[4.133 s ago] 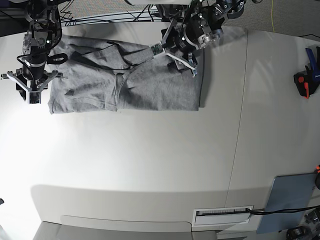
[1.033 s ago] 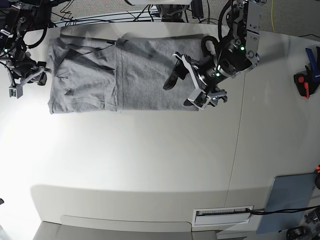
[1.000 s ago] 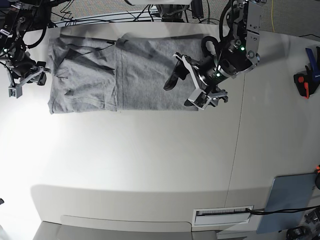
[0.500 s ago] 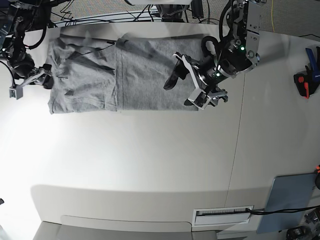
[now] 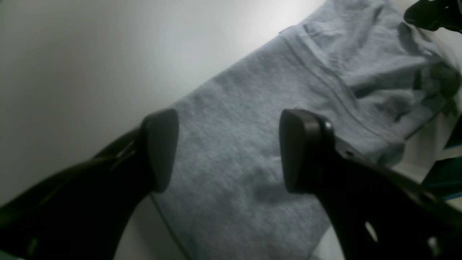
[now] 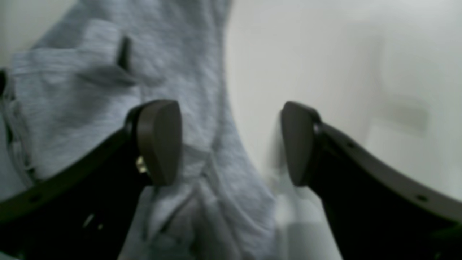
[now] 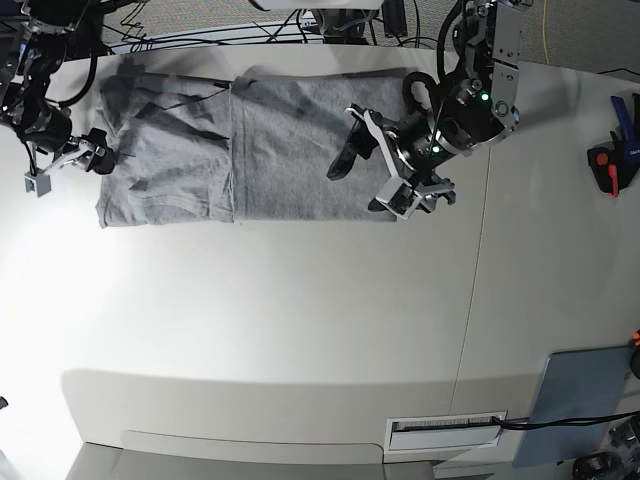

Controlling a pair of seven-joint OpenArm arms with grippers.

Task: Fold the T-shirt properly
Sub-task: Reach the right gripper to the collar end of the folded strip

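Observation:
The grey T-shirt [image 7: 250,150] lies folded into a wide rectangle at the back of the white table [image 7: 300,330], plain side showing, no lettering in sight. A fold line runs down it left of centre; the left part is creased. My left gripper [image 7: 362,187] is open well above the shirt's right end; in the left wrist view it [image 5: 229,151] straddles flat grey cloth [image 5: 252,108] and holds nothing. My right gripper [image 7: 68,170] is open at the shirt's left edge; in the right wrist view it [image 6: 229,144] spans the cloth's [image 6: 108,90] rumpled edge and bare table.
A red and black clamp [image 7: 608,165] and a blue one [image 7: 625,115] lie at the right edge. A grey-blue pad [image 7: 580,400] sits at the front right, a labelled slot [image 7: 445,430] beside it. Cables [image 7: 200,35] run behind the table.
Four seconds ago my left gripper held a flap over the rumpled shirt; the shirt now lies flat. In the last second my right gripper moved down to the shirt's left edge; the left stayed.

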